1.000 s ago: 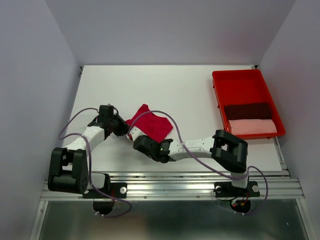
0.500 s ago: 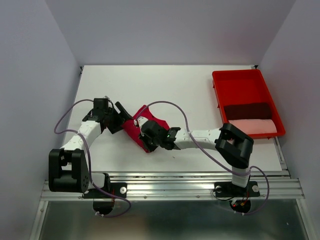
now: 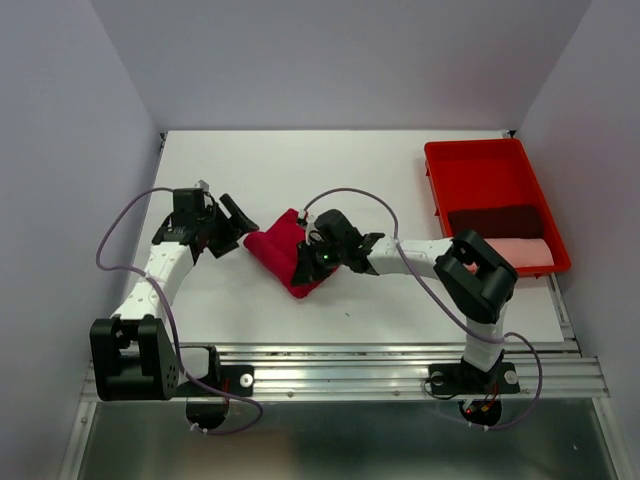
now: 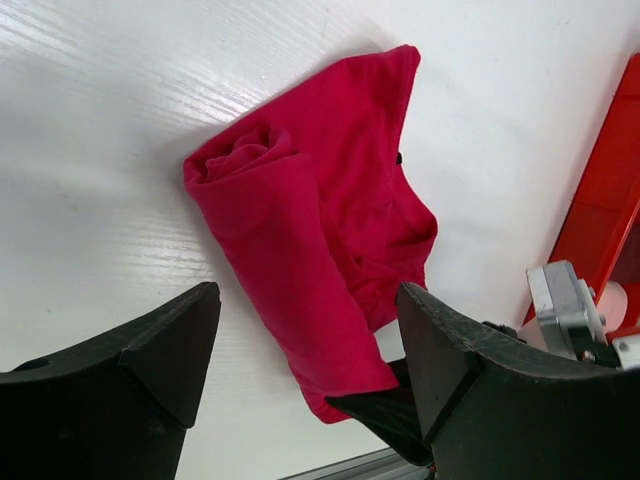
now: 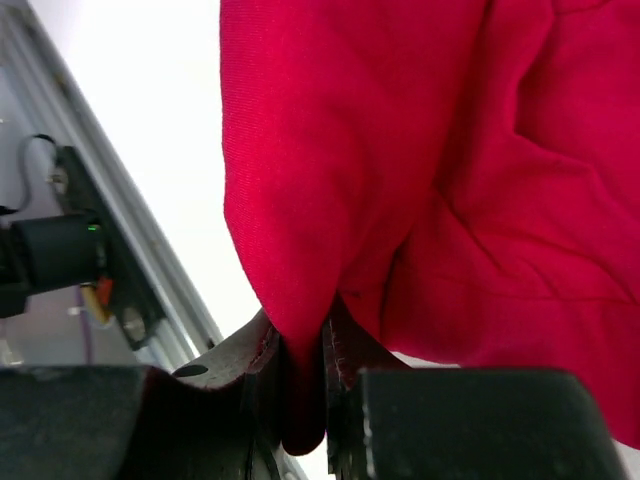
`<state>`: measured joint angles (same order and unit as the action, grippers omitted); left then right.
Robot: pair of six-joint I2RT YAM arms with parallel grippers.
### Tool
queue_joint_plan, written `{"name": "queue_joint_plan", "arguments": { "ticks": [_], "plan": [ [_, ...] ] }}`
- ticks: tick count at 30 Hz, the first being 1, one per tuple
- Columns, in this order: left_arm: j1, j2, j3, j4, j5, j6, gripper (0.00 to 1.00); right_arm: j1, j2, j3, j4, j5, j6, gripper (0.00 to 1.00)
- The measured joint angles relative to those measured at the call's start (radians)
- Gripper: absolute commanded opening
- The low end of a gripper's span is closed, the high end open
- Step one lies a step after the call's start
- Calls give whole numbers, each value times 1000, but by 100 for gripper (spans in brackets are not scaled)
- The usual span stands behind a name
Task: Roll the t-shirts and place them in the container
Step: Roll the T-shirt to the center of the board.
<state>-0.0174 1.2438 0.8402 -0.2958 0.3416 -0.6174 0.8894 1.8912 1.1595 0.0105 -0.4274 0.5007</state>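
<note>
Crimson t-shirt (image 3: 278,250) lies half rolled on the table (image 3: 380,190), left of centre. The right pincer (image 5: 300,400) is clamped on its near fold. The left pincer (image 3: 238,222) gapes empty beside the roll. Best to turn the fold over tightly and evenly, with the left steadying the roll's end.

I note my left gripper (image 4: 305,300) spread wide, fingers (image 4: 150,370) clear of cloth; red t-shirt (image 4: 300,230) lies half-rolled, diagonal, on the white table (image 4: 100,120); right gripper (image 4: 385,418) touches its lower end; red tray (image 4: 610,190) at right edge.
</note>
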Motion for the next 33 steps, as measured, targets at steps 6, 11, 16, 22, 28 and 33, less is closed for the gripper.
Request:
{"name": "queue_joint_plan", "arguments": {
  "ticks": [6, 11, 16, 22, 28, 33],
  "plan": [
    [0, -21, -6, 4, 21, 5, 70, -64, 5, -55, 108, -151, 108, 1],
    [0, -25, -25, 21, 50, 6, 56, -98, 34, -98, 214, -252, 195, 1],
    [-1, -24, -40, 46, 76, 4, 43, -129, 54, -159, 331, -331, 291, 1],
    [-15, 16, -47, 95, 107, -3, 20, -149, 77, -188, 423, -378, 359, 1],
    [-34, 56, -49, 126, 124, -14, 0, -156, 102, -195, 473, -397, 402, 1],
    [-52, 72, -49, 144, 126, -19, 0, -169, 115, -217, 520, -409, 439, 1]
  ]
}}
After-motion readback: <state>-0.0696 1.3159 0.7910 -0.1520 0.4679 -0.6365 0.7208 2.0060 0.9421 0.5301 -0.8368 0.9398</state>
